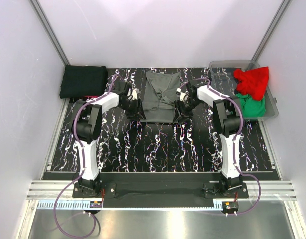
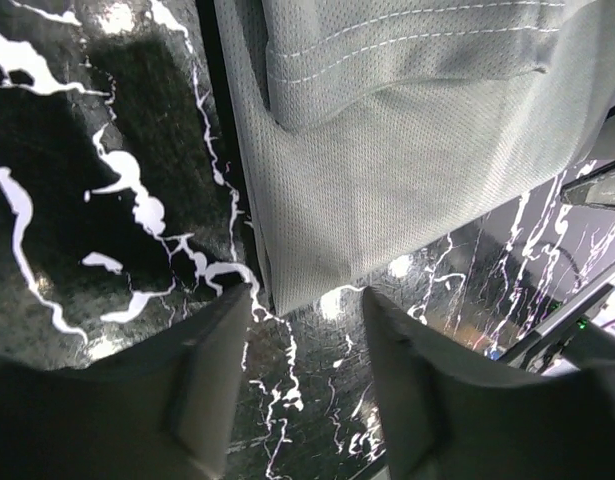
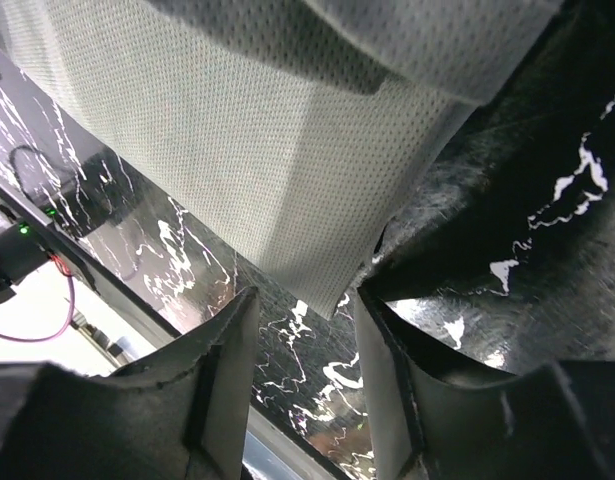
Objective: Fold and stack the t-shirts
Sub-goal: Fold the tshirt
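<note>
Folding is sitting half-done on the dark grey mesh t-shirt [image 1: 160, 97], left gripper [image 2: 307, 295] and right gripper [image 3: 305, 297] hanging spread and empty, crumpled red cloth shirt [image 1: 252, 81] waiting.

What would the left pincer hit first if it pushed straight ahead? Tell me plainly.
Most likely the near corner of the grey shirt, which lies just ahead of the open left pincer. Depth is unclear, so it may touch the table beside that corner first.
</note>
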Robot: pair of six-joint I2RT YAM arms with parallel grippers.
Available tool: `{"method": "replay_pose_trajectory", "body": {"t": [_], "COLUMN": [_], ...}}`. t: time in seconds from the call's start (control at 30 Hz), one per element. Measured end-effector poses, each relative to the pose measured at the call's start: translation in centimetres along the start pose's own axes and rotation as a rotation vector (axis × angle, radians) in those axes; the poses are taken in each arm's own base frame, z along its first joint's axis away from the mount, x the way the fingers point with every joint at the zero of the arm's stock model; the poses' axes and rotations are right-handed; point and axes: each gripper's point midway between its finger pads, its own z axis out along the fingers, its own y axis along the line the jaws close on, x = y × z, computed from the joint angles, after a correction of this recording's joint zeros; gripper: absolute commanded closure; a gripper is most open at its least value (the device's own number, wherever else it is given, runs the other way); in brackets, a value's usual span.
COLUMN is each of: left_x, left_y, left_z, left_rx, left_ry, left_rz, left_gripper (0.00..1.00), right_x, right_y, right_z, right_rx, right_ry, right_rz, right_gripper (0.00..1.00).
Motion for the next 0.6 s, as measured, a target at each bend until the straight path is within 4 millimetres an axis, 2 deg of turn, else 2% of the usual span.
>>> {"method": "replay_pose_trajectory", "body": {"t": [0.13,0.17,0.2,0.23,0.27,0.3,0.33,0.43,0.6], "left_x": [0.16,0.22,0.28,0.33,0.41,0.48,0.54,0.50,0.04], "left_y": [-0.04,-0.05,-0.08,-0.01,0.04,0.05,0.06,-0.14,-0.58], "left_z": [0.35,0.44,0.53,0.65,0.77,0.90,1.02,1.06,0.85], "left_rx": [0.015,0.019,0.023,0.023,0.025,0.027,0.028,0.037,0.044], "left_ry": [0.013,0.016,0.020,0.023,0.026,0.030,0.034,0.035,0.025], "left_rz": [-0.004,-0.006,-0.008,-0.008,-0.009,-0.013,-0.014,-0.008,0.002], "left_gripper": [0.60,0.65,0.71,0.78,0.86,1.00,1.00,1.00,1.00], "right_x": [-0.01,-0.02,-0.04,-0.08,-0.18,-0.26,-0.28,-0.45,-0.73], "right_y": [0.11,0.09,0.05,0.00,-0.08,-0.13,-0.13,-0.28,-0.61], "right_z": [0.11,0.12,0.18,0.24,0.32,0.37,0.39,0.37,-0.22], "right_rx": [-0.009,-0.008,-0.008,-0.008,-0.007,-0.005,-0.005,-0.001,0.005], "right_ry": [0.002,0.001,0.001,0.000,-0.003,-0.005,-0.006,-0.012,-0.029], "right_rz": [0.008,0.007,0.007,0.007,0.004,0.003,0.006,0.001,-0.004], "right_gripper": [0.54,0.57,0.61,0.72,0.77,0.81,0.90,0.99,1.00]}}
